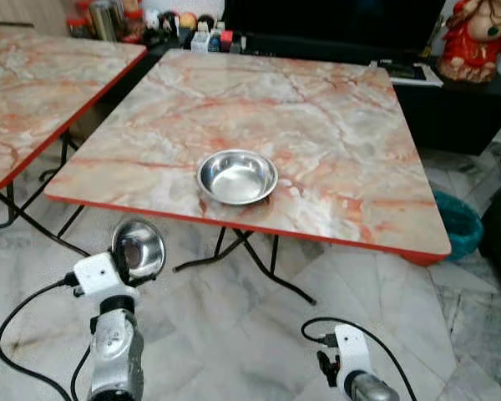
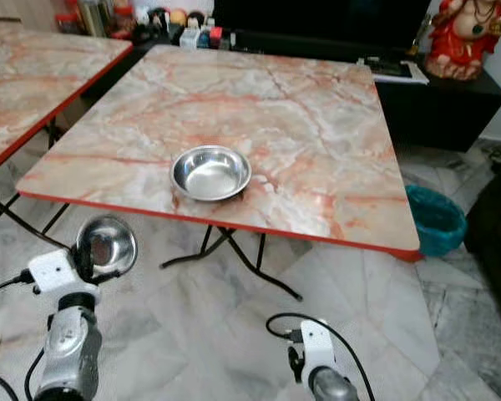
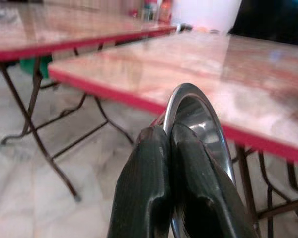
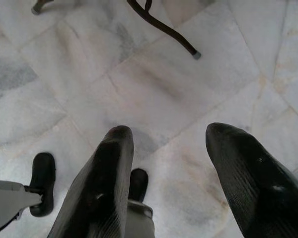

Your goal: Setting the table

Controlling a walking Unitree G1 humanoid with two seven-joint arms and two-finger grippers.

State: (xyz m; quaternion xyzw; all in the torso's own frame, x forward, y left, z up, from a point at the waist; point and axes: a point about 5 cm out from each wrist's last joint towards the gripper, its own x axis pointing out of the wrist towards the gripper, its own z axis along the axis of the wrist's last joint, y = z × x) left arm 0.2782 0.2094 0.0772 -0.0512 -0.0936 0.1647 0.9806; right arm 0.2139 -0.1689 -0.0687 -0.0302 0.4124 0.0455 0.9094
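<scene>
A steel bowl (image 1: 237,176) rests near the front edge of the marble-patterned table (image 1: 317,109). My left gripper (image 3: 169,134) is shut on the rim of a second steel bowl (image 1: 139,248), held on edge below and in front of the table's near left corner. That held bowl (image 3: 201,129) stands behind the two pressed fingers in the left wrist view. My right gripper (image 4: 166,136) hangs low, open, pointing down at the marble floor with nothing between its fingers.
A second marble table (image 1: 33,83) stands to the left. Folding metal legs (image 1: 259,259) cross under the near table. A teal bin (image 1: 459,224) sits on the floor at the right. A dark cabinet (image 1: 459,104) with a red figurine (image 1: 480,38) is behind.
</scene>
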